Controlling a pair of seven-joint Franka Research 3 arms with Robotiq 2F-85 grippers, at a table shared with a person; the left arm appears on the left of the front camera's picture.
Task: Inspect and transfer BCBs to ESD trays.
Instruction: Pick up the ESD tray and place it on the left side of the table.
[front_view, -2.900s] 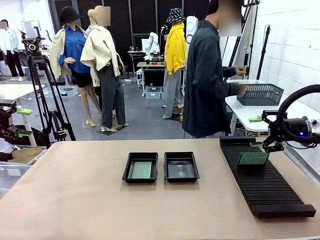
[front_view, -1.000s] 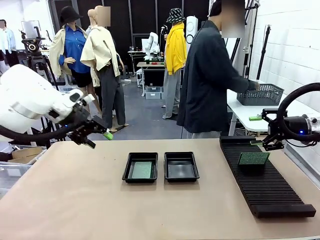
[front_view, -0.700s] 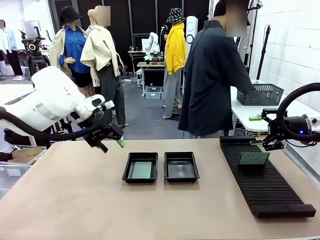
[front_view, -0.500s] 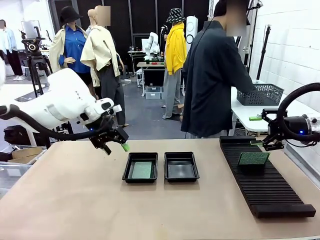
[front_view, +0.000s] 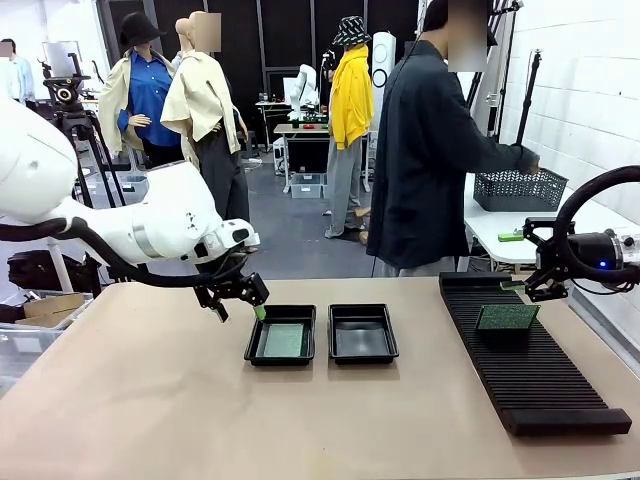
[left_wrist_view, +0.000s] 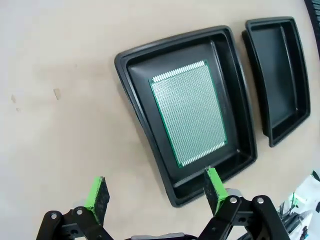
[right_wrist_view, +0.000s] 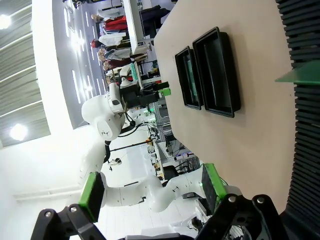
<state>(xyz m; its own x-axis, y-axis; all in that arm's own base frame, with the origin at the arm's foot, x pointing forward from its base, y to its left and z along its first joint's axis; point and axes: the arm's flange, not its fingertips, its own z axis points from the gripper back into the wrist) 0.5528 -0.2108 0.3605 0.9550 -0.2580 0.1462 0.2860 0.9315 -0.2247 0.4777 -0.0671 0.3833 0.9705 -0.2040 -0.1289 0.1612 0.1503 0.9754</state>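
Tan tabletop (left_wrist_view: 75, 75): BCB (left_wrist_view: 189, 112) (flat in its tray (left_wrist_view: 150, 120)) just beyond left pincer (left_wrist_view: 155, 179).

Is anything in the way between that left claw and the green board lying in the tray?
Nothing visible. The open left gripper hangs over the edge of the tray, and the board lies uncovered on its floor.

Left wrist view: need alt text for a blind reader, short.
A green BCB lies flat in a black ESD tray on the tan table, seen from above. A second, empty tray sits close beside it. At the bottom, the left arm's open jaws, with green pads, stand either side of the first tray's near corner.
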